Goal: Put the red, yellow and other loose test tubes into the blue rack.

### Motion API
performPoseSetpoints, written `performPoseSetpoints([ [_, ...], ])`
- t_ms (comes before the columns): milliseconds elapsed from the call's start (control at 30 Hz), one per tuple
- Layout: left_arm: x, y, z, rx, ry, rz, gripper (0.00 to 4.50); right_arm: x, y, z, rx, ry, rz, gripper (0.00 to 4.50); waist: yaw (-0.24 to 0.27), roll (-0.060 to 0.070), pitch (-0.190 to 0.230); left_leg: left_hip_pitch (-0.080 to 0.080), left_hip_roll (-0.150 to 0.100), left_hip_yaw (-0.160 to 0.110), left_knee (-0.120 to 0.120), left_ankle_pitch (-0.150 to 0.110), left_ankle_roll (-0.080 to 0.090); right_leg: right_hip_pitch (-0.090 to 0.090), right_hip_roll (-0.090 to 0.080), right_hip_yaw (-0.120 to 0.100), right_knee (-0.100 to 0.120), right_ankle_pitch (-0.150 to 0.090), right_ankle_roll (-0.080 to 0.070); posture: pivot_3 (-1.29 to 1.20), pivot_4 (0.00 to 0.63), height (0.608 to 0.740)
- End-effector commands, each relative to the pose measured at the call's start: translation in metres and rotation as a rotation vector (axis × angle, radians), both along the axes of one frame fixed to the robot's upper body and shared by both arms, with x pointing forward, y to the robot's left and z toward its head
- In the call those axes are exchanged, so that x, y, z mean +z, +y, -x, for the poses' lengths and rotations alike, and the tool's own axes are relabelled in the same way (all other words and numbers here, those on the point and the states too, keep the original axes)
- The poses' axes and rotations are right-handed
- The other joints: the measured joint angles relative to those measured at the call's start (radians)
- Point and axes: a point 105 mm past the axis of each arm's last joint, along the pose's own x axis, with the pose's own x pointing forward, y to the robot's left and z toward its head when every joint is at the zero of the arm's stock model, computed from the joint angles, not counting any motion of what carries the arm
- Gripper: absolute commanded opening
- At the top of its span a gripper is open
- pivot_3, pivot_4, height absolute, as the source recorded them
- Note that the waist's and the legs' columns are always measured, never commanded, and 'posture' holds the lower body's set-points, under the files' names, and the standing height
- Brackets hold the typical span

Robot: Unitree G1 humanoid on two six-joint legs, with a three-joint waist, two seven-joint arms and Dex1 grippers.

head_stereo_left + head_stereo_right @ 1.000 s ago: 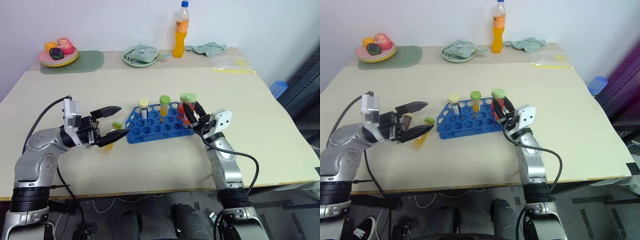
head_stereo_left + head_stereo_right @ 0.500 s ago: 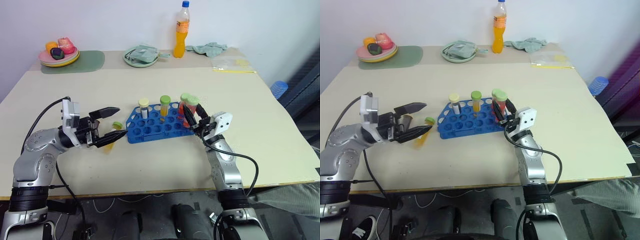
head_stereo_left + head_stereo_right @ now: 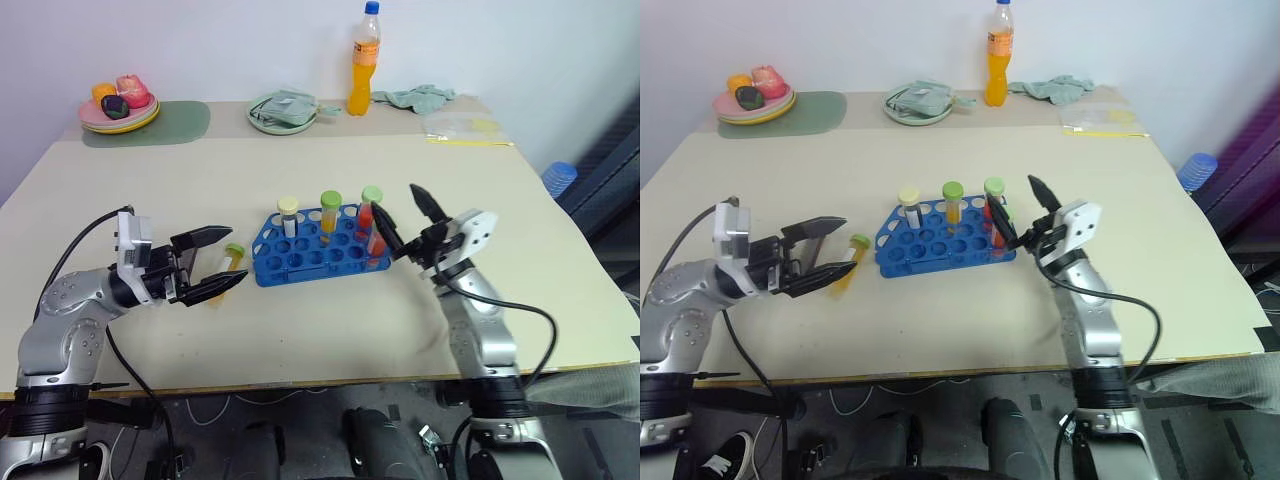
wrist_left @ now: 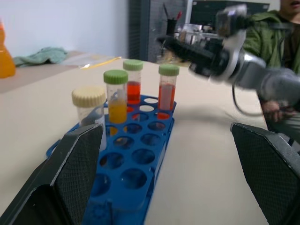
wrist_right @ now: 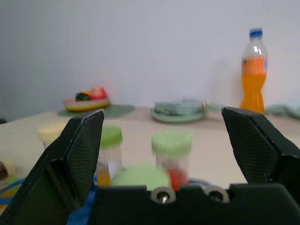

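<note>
The blue rack (image 3: 318, 252) stands mid-table and holds a cream-capped tube (image 3: 288, 214), a yellow tube (image 3: 329, 212) and two red tubes with green caps (image 3: 371, 204) (image 3: 377, 240). One loose yellow tube (image 3: 227, 267) with a green cap lies on the table just left of the rack. My left gripper (image 3: 240, 253) is open beside this tube, pointing at the rack. Whether it touches the tube I cannot tell. Off the rack's right end my right gripper (image 3: 396, 207) is open and holds nothing, slightly raised.
At the back stand an orange drink bottle (image 3: 362, 62), a plate with a cloth (image 3: 282, 110), a plate of toy food (image 3: 118, 104) on a green mat, a green cloth (image 3: 415, 97) and a plastic bag (image 3: 462, 128). A person in a green jacket (image 4: 276, 42) sits to the right of the table.
My right gripper opened, left a red tube standing at the rack's right end, and rose away to the right. The left gripper has stayed open near the loose tube.
</note>
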Motion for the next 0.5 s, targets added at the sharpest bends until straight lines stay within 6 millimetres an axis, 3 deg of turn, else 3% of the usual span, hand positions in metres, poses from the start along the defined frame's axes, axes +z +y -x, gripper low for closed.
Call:
performPoseSetpoints([
  [33, 0.009, 0.003, 0.001, 0.041, -0.02, -0.021, 4.5, 0.029, -0.007, 0.013, 0.063, -0.033, 0.011, 4.42, -0.001, 0.0, 0.0, 0.0, 0.0, 0.0, 0.0, 0.0, 0.0, 0.0, 0.0, 0.0, 0.0, 0.0, 0.0, 0.0, 0.15, 0.74],
  [133, 0.007, 0.005, -0.001, 0.087, 0.001, -0.04, 4.5, 0.039, -0.014, 0.021, 0.107, -0.017, 0.074, 4.42, -0.001, 0.0, 0.0, 0.0, 0.0, 0.0, 0.0, 0.0, 0.0, 0.0, 0.0, 0.0, 0.0, 0.0, 0.0, 0.0, 0.15, 0.74],
  [233, 0.011, 0.007, -0.003, 0.149, -0.013, -0.064, 4.5, 0.035, -0.018, 0.037, 0.206, 0.073, 0.218, 4.42, 0.0, 0.0, 0.0, 0.0, 0.0, 0.0, 0.0, 0.0, 0.0, 0.0, 0.0, 0.0, 0.0, 0.0, 0.0, 0.0, 0.15, 0.74],
  [367, 0.0, 0.008, 0.0, 0.193, 0.084, -0.135, 4.5, 0.03, -0.027, 0.075, 0.381, 0.214, 0.369, 4.42, 0.003, -0.001, 0.0, 0.0, 0.0, 0.0, 0.0, 0.0, 0.0, 0.0, 0.0, 0.0, -0.001, 0.0, 0.0, 0.0, 0.15, 0.74],
  [467, -0.008, 0.01, -0.002, 0.249, 0.147, -0.201, 4.5, 0.032, -0.033, 0.092, 0.461, 0.272, 0.427, 4.42, -0.001, -0.001, 0.0, 0.0, 0.0, 0.0, 0.0, 0.0, 0.0, 0.001, -0.001, 0.0, -0.002, 0.0, 0.0, 0.0, 0.15, 0.74],
  [500, -0.005, 0.011, -0.007, 0.308, 0.096, -0.225, 4.5, 0.032, -0.035, 0.095, 0.477, 0.279, 0.458, 4.42, -0.001, -0.001, 0.0, 0.001, 0.0, 0.001, 0.0, 0.0, 0.0, 0.001, 0.0, 0.0, -0.002, 0.0, 0.0, 0.0, 0.15, 0.74],
])
